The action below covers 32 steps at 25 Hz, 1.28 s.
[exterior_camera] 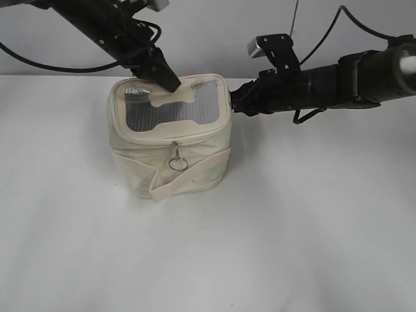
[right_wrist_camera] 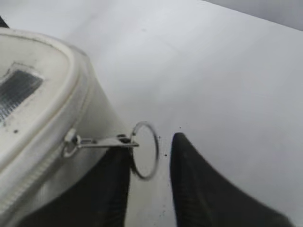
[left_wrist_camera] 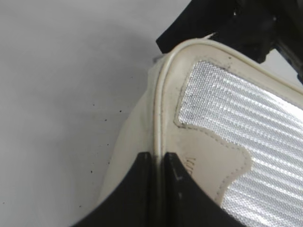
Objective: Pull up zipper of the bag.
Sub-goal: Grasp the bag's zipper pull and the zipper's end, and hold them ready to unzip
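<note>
The cream bag (exterior_camera: 170, 166) stands on the table, its lid a grey mesh window with a bone-shaped patch (exterior_camera: 172, 99). My left gripper (exterior_camera: 167, 81) presses on the lid's back; in the left wrist view it (left_wrist_camera: 157, 158) is shut on the lid's rim piping (left_wrist_camera: 158, 99). My right gripper (exterior_camera: 237, 101) is at the bag's right side. In the right wrist view it (right_wrist_camera: 150, 142) is open, and a silver ring pull (right_wrist_camera: 145, 150) of the zipper (right_wrist_camera: 71, 142) hangs between its fingers, against the left one. A second ring pull (exterior_camera: 177, 162) hangs at the front, above the strap (exterior_camera: 188, 179).
A white table (exterior_camera: 292, 227) carries the bag, with a pale wall behind. The right arm (exterior_camera: 338, 81) stretches in from the right, with cables above it. The left arm (exterior_camera: 97, 26) comes in from the upper left.
</note>
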Available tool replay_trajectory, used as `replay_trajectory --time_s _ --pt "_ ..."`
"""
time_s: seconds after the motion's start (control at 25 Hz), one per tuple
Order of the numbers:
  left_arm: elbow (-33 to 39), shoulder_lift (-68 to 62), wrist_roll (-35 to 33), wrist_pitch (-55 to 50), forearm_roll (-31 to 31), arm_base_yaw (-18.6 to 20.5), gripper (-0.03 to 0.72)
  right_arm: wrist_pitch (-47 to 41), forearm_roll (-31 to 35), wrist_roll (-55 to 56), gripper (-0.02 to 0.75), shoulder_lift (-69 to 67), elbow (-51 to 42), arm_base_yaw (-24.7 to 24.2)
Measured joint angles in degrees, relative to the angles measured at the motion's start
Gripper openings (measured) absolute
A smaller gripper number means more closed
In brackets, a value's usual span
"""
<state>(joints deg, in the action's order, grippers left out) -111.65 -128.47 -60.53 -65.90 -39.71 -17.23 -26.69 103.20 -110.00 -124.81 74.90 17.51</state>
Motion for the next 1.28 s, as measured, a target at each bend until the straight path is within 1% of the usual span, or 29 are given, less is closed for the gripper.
replay_trajectory --time_s 0.04,0.08,0.16,0.2,0.36,0.48,0.64,0.92,1.0,1.08,1.16,1.28 --pt "0.0 0.0 0.0 0.13 0.02 0.0 0.047 -0.04 0.0 0.0 0.115 -0.03 0.12 0.0" --pt "0.0 0.0 0.06 0.16 0.1 0.0 0.047 -0.12 0.0 0.0 0.074 -0.09 0.12 0.0" --pt "0.0 0.0 0.1 0.23 0.22 0.0 0.047 -0.12 -0.44 0.07 0.027 -0.09 0.12 0.0" --pt "0.0 0.0 0.1 0.3 0.24 0.0 0.047 -0.12 -1.23 0.52 0.018 -0.09 0.12 0.0" --pt "0.0 0.0 0.1 0.54 0.29 -0.02 0.046 -0.31 -6.86 4.74 0.01 -0.09 -0.12 0.0" --pt "0.0 0.0 0.1 0.61 0.36 -0.12 0.045 -0.52 -8.76 6.29 0.01 0.79 -1.89 0.0" --pt "0.0 0.0 0.13 0.66 0.43 -0.18 0.044 0.89 -9.55 6.83 0.01 5.81 -7.98 0.0" --pt "0.0 0.0 2.52 0.79 0.5 -0.24 0.044 2.04 -9.2 7.19 0.01 19.82 -21.98 0.0" --pt "0.0 0.0 3.22 0.85 0.52 -0.29 0.044 0.73 -9.2 7.23 0.009 22.63 -25.21 0.0" --pt "0.0 0.0 4.22 0.99 0.52 -0.29 0.044 -2.61 -9.09 7.6 0.009 24.82 -27.34 0.29" --pt "0.0 0.0 5.47 1.27 0.52 -0.29 0.044 -3.92 -9.03 8.27 0.009 25.91 -28.77 1.79" --pt "0.0 0.0 7.65 1.93 0.7 -0.52 0.044 -3.97 -8.94 9.07 0.009 26.22 -30.12 8.31"
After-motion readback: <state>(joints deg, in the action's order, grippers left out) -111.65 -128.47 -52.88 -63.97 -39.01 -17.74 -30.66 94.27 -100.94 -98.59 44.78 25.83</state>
